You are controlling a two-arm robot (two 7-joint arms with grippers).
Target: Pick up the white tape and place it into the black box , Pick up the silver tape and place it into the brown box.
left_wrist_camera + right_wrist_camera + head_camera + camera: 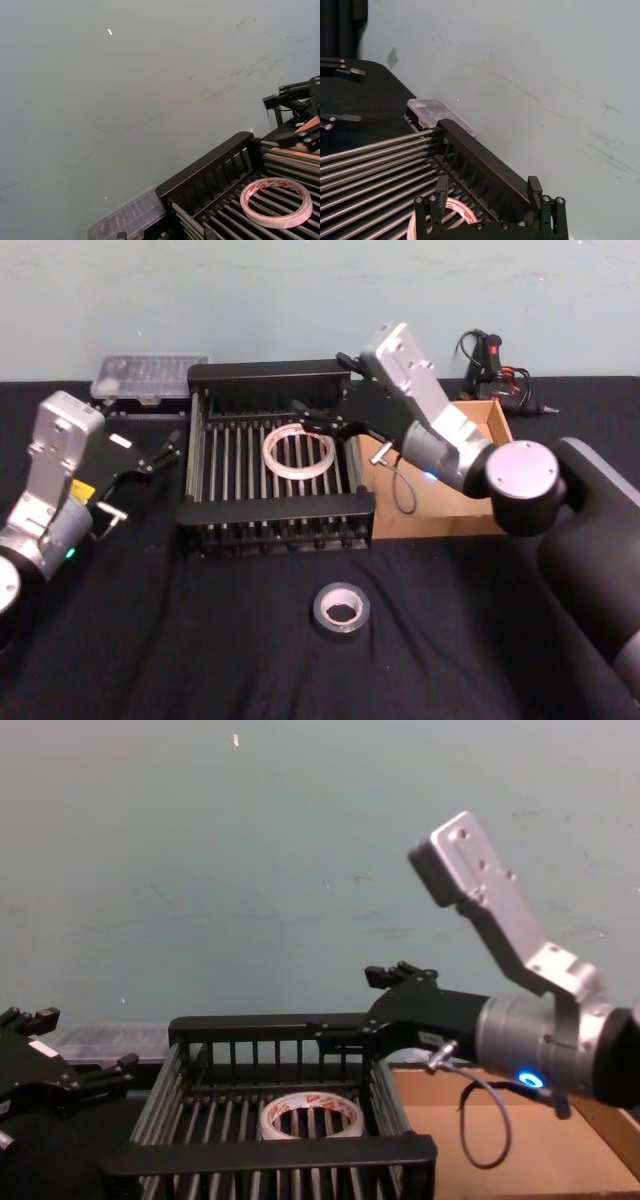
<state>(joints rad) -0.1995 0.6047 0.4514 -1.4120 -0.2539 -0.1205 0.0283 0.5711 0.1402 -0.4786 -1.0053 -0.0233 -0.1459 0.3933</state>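
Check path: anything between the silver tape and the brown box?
Yes. The black box fills the table left of that line, and the right gripper and its arm hang over the brown box's left side. The silver tape lies on open cloth in front.

Right arm covers the brown box (470, 502) along its side nearest the black box (275, 512). In the right wrist view, the white tape (461, 208) sits half-hidden behind the right gripper (487, 192). Red core print is unreadable.

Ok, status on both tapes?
Right gripper open above black slatted crate. Flat white tape roll lies inside. Small grey-silver roll on cloth, untouched. Left gripper open, parked beside.
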